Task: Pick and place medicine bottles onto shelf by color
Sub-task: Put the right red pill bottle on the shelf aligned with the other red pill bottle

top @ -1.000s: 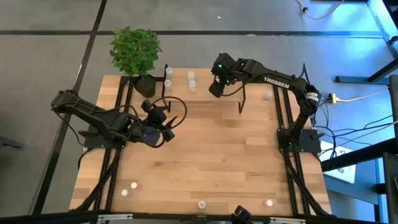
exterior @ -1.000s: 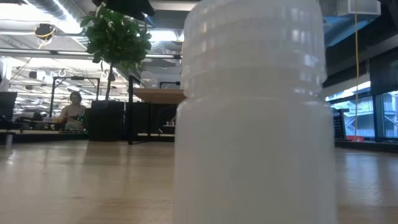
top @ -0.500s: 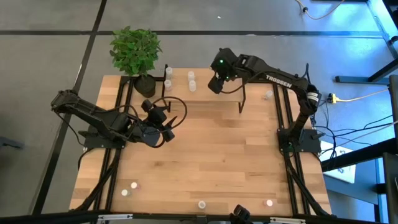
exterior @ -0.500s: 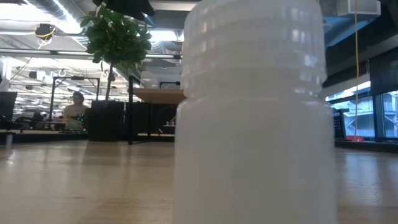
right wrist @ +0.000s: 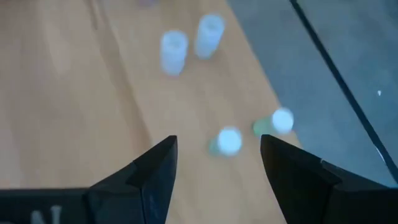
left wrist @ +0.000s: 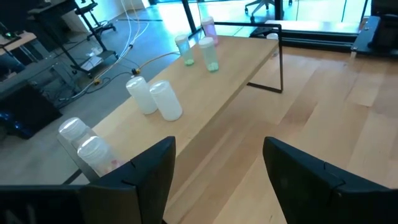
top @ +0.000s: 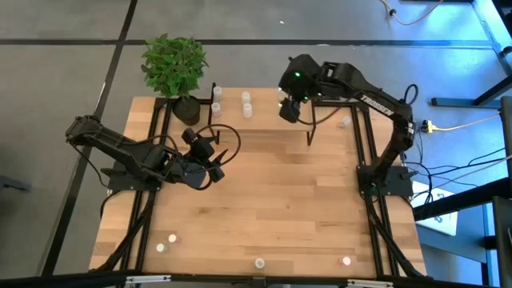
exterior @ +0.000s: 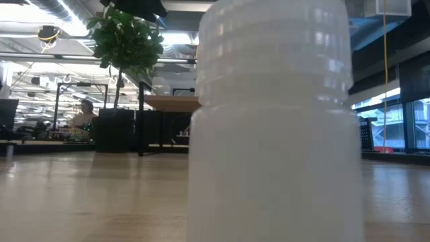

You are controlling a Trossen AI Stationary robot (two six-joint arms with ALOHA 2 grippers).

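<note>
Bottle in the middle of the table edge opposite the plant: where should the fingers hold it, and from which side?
Probably from straight above, with the fingers closing on the round body just under the cap. The bottle stands upright and alone, so its sides are free all round.

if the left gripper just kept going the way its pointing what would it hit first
Probably the shelf: the open left gripper, empty, faces its near long edge across bare table. The two white-capped bottles stand just off that line; depth is hard to judge.
</note>
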